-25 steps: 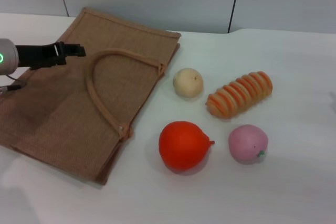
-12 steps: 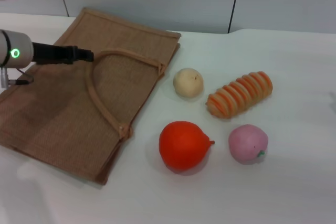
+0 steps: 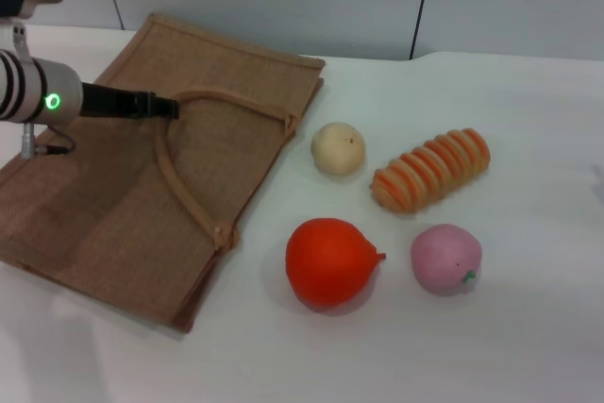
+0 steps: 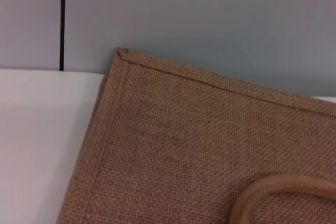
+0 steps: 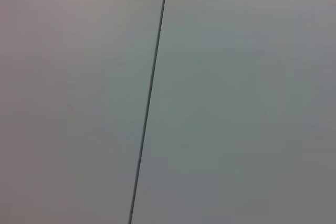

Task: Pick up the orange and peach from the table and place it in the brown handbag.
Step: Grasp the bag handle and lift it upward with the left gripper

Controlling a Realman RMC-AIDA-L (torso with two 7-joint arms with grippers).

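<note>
The brown handbag [image 3: 151, 186] lay flat on the white table [image 3: 491, 346] at the robot's left, its mouth edge toward the fruit and one loop handle [image 3: 189, 172] resting on the upper panel; nothing was inside it that could be seen. The left gripper [image 3: 160, 106] hung over the bag, its tip at the far curve of that handle; the fingers were well apart, just starting to close, and held nothing, and the left wrist view showed only burlap weave and a section of handle. The right gripper was not in view; its wrist camera faced a blank wall panel. The orange [image 3: 332, 261] sat on the table just beside the bag's mouth corner, nub pointing toward the peach [image 3: 445, 259], which lay near it on the robot's right, untouched. A pale beige round fruit [image 3: 338, 148] and a striped ridged roll [image 3: 431, 169] lay beyond them. Judged step: the left arm was positioned to take the handle and lift the bag mouth open. To do this well, the fingers should straddle the handle at the crown of the loop, close on the strap alone without catching the burlap beneath, and raise it gently so the upper panel parts from the lower and leaves a gap facing the fruit. A lift too steep would likely drag the whole bag. No brand, label or legible writing was found on any item.
</note>
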